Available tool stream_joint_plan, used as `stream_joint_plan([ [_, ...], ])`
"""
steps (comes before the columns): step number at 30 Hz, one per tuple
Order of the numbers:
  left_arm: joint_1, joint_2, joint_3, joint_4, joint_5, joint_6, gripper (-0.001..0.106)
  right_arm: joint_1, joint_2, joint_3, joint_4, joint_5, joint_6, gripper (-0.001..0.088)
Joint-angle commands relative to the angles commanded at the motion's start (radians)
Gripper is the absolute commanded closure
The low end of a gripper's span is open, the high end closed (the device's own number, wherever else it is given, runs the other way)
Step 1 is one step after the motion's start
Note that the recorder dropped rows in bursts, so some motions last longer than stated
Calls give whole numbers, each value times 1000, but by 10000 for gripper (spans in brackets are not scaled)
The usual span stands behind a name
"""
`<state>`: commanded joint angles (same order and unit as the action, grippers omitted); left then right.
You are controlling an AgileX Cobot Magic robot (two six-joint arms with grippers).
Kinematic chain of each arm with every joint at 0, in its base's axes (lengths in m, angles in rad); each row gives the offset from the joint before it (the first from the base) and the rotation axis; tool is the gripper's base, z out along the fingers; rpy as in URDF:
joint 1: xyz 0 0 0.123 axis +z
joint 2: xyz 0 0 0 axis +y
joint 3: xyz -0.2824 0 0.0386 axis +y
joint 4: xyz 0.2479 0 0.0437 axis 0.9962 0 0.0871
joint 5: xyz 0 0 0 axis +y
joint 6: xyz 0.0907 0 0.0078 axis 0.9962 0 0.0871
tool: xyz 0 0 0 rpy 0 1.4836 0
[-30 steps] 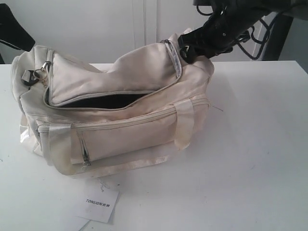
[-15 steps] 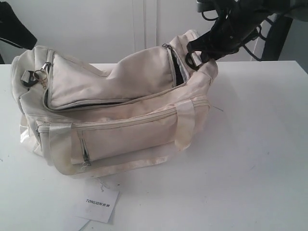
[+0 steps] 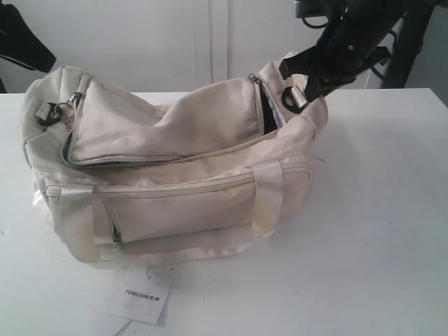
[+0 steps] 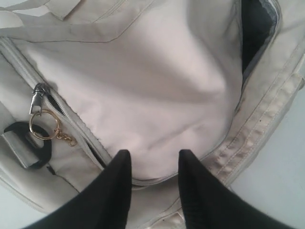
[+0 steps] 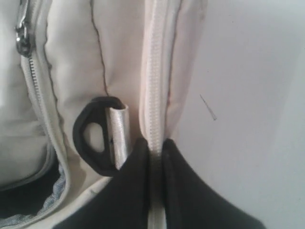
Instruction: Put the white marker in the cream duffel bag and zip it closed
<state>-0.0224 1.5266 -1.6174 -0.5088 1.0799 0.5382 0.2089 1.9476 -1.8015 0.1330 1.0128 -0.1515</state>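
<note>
The cream duffel bag [image 3: 175, 189] lies on the white table with its top flap [image 4: 143, 81] sagging over the opening. A dark gap shows only at the flap's right end [image 3: 266, 108]. My right gripper [image 5: 153, 143] is shut on a cream zip-edged strip of the bag's right end, beside a black strap clip [image 5: 90, 138]; in the exterior view this gripper [image 3: 299, 82] holds that end raised. Above the flap near the bag's other end hovers my left gripper [image 4: 151, 155], open and empty, close to the zip pull with its gold ring [image 4: 40, 95]. The white marker is hidden.
A white paper tag [image 3: 143, 295] with printed text lies on the table [image 3: 371, 231] in front of the bag. A second zip pull [image 5: 21, 40] sits near the right end. The left arm [image 3: 24, 38] shows dark at the upper left.
My right gripper has pulled the bag's right end rightward and kept it raised. The flap has dropped over the wide dark opening, and the bag's top has slid slightly right.
</note>
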Motion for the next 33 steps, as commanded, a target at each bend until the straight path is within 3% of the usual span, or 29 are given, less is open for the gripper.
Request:
stream_joint_plan([
  [5,0,0,0,68,-87,-36,667,0,-20,-2,4,3,0,387],
  [8,0,0,0,82,-180,-57,667,0,-58,-2,2,3,0,278],
  [11,0,0,0,104,-271,-119,667,0,-101,-2,24,0,-8,285],
  [15,21,22,0,114,-298,-123,667,0,-133,0,109,-10,-99,339],
  [21,146,72,0,60,-221,-175,667,39,-149,0,146,-14,-117,456],
  [27,218,98,0,-7,-174,-139,615,143,-154,0,206,-87,-139,459],
  [33,220,139,0,-56,-172,-139,568,273,-129,0,208,-201,-163,459],
])
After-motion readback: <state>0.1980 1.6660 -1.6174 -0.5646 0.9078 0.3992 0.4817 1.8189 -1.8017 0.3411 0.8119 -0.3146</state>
